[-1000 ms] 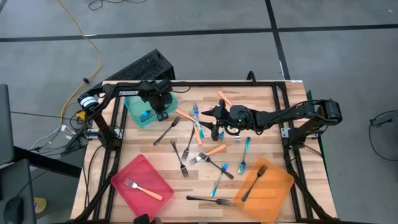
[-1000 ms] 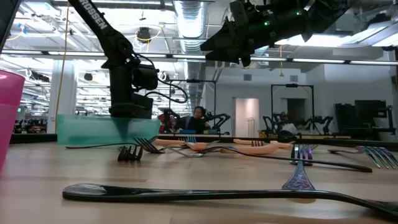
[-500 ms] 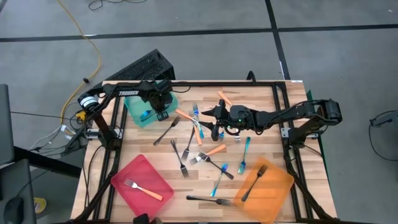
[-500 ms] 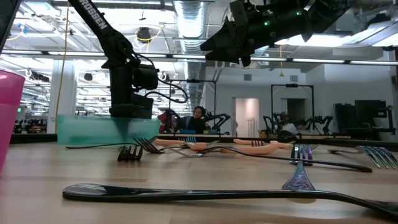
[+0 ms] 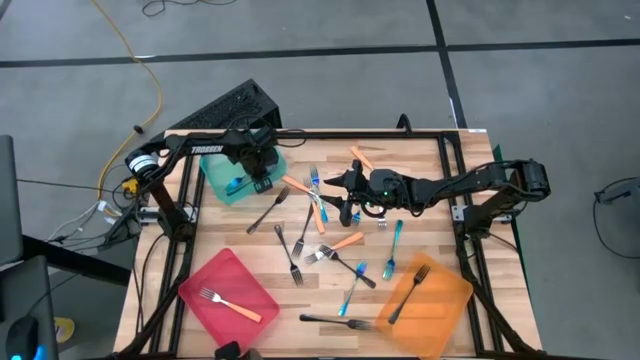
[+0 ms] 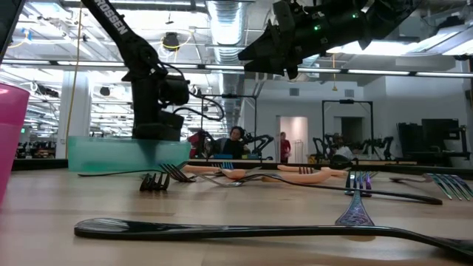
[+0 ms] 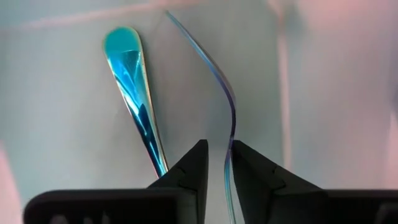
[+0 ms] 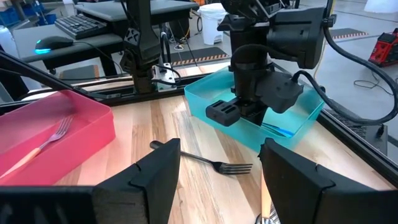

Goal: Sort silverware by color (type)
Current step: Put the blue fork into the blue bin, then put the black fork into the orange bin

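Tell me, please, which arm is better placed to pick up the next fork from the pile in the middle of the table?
The right one, probably. The right gripper hangs open directly above the scattered forks, while the left gripper is down in the teal tray, a blue fork lying by its fingers.

1. Setting: a robotics lab in a large open industrial hall, not a home or kitchen.
2. Floor: bare grey concrete slabs [image 5: 330, 30] with a yellow cable [image 5: 128, 45] trailing across them, seen from above.
3. Workbench: a wooden table [image 5: 420, 160] edged by a black metal frame [image 5: 455, 170], with two dark robot arms mounted at its left and right sides.
4. Ceiling: exposed ducts [image 6: 229, 18] and strip lights in the level view.
5. Far background: more robot rigs [image 6: 355, 148], a doorway and a person in red [image 6: 284, 148].
6. Beyond the table: a desk with a keyboard [image 8: 81, 25] and mouse [image 8: 53, 43].
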### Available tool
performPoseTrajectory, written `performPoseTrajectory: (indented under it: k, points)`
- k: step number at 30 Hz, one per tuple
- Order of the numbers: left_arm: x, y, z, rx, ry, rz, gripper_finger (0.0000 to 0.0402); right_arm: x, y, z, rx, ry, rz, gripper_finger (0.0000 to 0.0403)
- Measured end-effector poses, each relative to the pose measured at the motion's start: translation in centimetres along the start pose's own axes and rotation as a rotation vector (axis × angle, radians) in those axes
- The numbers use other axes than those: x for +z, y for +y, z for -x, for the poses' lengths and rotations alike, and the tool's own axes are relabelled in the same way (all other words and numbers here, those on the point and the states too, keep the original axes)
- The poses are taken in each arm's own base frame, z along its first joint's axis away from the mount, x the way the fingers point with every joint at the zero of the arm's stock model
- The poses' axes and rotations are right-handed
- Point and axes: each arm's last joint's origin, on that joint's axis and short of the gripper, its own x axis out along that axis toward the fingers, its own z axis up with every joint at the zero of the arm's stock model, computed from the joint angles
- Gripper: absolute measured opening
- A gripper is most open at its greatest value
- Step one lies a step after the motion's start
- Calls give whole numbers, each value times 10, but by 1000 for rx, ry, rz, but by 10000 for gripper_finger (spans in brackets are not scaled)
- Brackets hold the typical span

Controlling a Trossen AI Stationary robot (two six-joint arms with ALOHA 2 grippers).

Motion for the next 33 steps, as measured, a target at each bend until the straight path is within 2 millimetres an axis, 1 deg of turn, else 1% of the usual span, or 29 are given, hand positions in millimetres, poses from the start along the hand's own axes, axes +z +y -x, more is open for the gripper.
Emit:
performPoseTrajectory:
  k: [8, 20, 26, 33]
  points:
    - [4, 1, 7, -6, 15, 8, 82, -2, 0, 0, -2, 23, 4, 242]
    - [18, 6, 26, 19, -3, 11, 83, -3, 0, 0, -3, 29, 3, 242]
    - [25, 10, 38, 80, 3, 19, 83, -7, -5, 0, -61, 67, -58, 242]
    - [32, 12, 57, 77, 16, 18, 83, -22, -22, 1, -183, 220, -210, 242]
